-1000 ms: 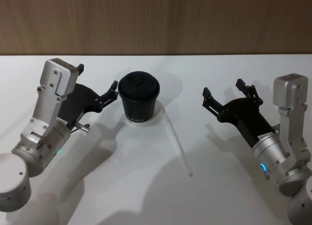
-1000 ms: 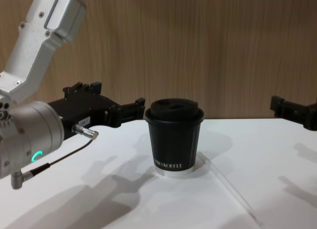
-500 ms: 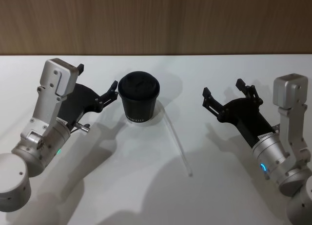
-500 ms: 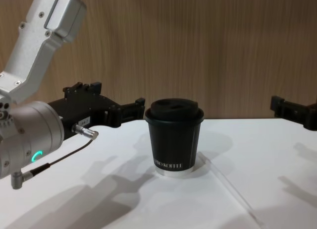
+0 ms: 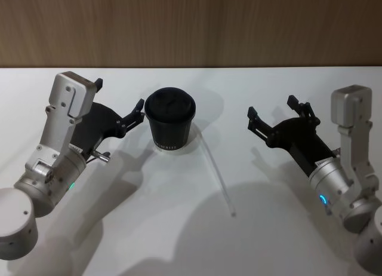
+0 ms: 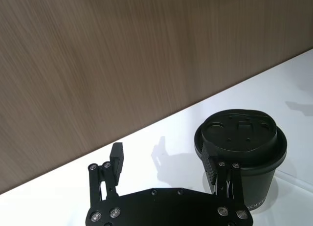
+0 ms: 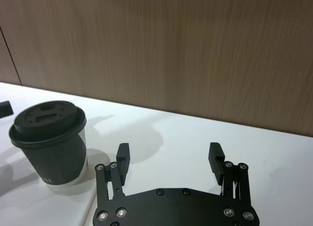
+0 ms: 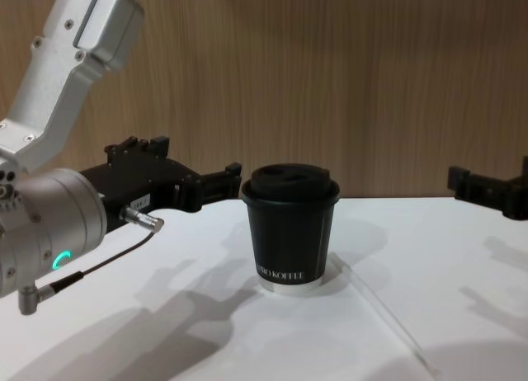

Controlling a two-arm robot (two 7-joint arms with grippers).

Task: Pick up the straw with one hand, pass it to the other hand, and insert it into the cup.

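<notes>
Our right gripper (image 5: 271, 107) hangs wide open, empty, near the straw (image 5: 215, 171) — lying flat, it may skid from us; our left gripper (image 5: 119, 95), open and empty too, crowds the cup (image 5: 170, 123).

Open way to the straw (image 5: 216, 174) from the right
Bare table (image 5: 149, 228) lies between it and the right claw (image 5: 271, 107); the cup (image 5: 170, 120) stands beside its far end, left claw (image 5: 119, 98) close on the cup's left.
</notes>
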